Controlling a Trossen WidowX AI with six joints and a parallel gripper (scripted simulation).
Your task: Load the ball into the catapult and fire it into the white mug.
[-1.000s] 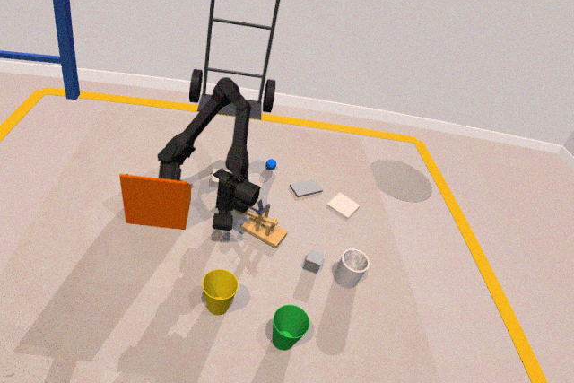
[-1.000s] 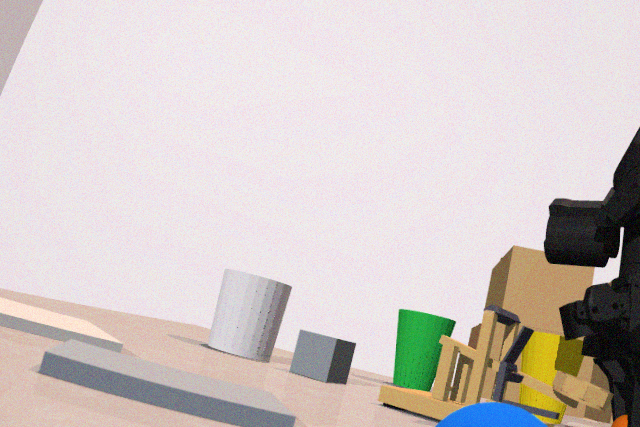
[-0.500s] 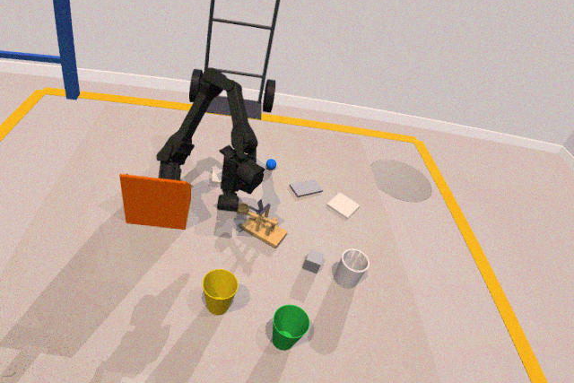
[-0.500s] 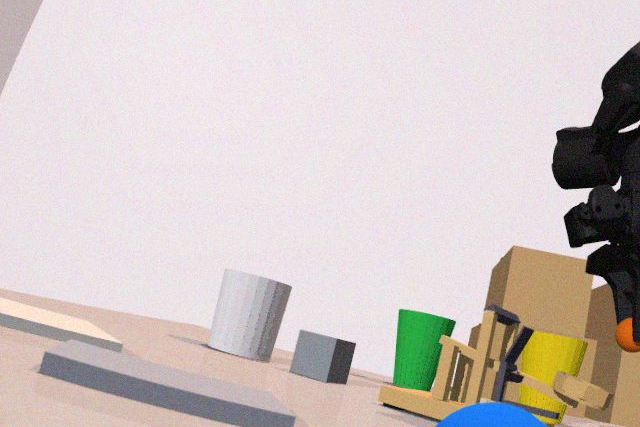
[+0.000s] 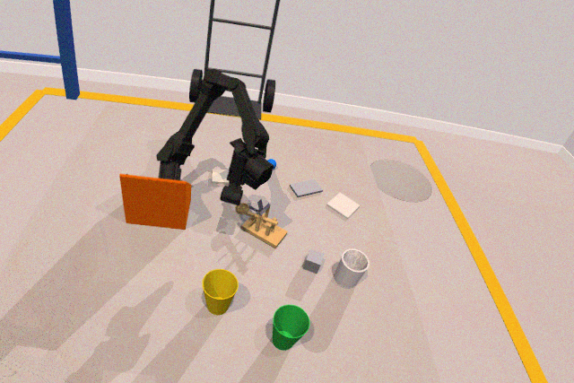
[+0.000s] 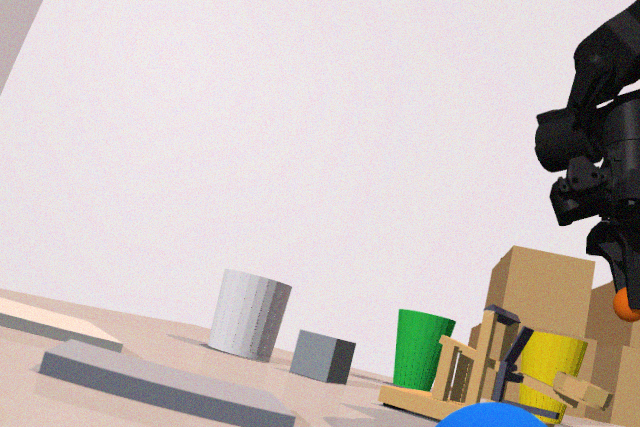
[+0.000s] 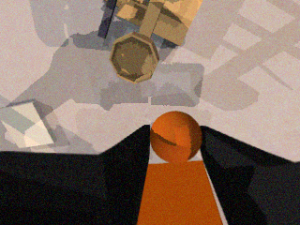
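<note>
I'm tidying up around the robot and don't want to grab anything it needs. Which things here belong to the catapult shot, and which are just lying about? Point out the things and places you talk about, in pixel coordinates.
For the job:
- orange ball [image 6: 626,304] [image 7: 176,137], in the end effector [image 7: 173,131]
- catapult [image 5: 264,230] [image 6: 413,396]
- white mug [image 5: 348,274] [image 6: 248,316]

Just lying about:
- blue ball [image 5: 273,162] [image 6: 491,416]
- yellow cup [image 5: 219,300] [image 6: 555,355]
- green cup [image 5: 284,335] [image 6: 419,352]
- gray cube [image 5: 313,261] [image 6: 315,355]

Matte black arm [image 5: 250,124] [image 6: 607,52], blocky joints.

The black arm arches up and over, its forearm descending to a wrist bent downward, and the gripper [image 6: 626,303] [image 7: 173,131] points down, its two fingers closed on an orange ball [image 6: 627,304] [image 7: 176,137].
</note>
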